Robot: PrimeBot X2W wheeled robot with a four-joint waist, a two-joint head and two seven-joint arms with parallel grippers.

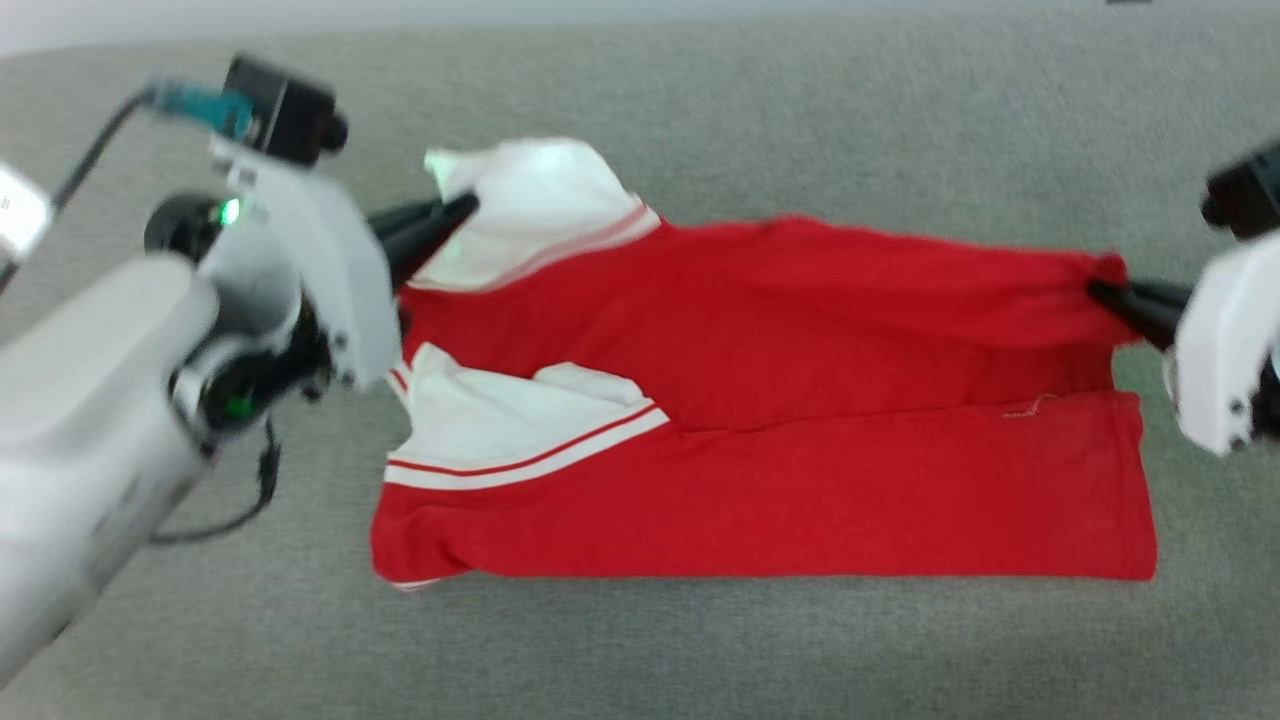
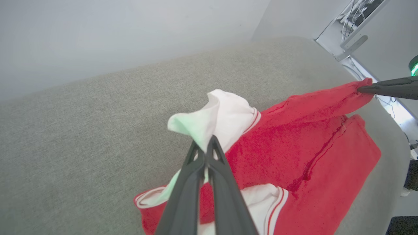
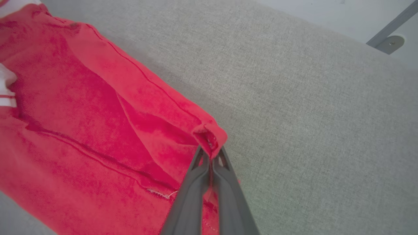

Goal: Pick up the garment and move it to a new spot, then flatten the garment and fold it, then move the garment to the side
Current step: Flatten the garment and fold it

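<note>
- A grey fabric surface [image 1: 700, 650] carries the cloth and reaches to the side and lower edges of the head view.
- In the upper right of the left wrist view we see loose cables [image 2: 351, 16]. In the upper right of the right wrist view there is a grey metal bracket [image 3: 388, 40]. Both are well apart from the cloth.
- The red jersey shirt [image 1: 760, 400] lies across the middle of the head view, with white striped sleeves at its left end and the hem at its right end. Its upper layer is raised off the lower one.
- The left gripper [image 1: 462, 207] comes in from the lower left, fingers pointing right, and is closed on the upper white sleeve [image 1: 530, 200].
- The right gripper [image 1: 1100, 290] comes in from the right edge, fingers pointing left, and pinches a red hem corner [image 3: 210, 137].
- Both wrists are blurred, and the right arm is cut off by the frame edge.
- The lower left corner of the shirt is tucked under, so we cannot tell how it ends.
</note>
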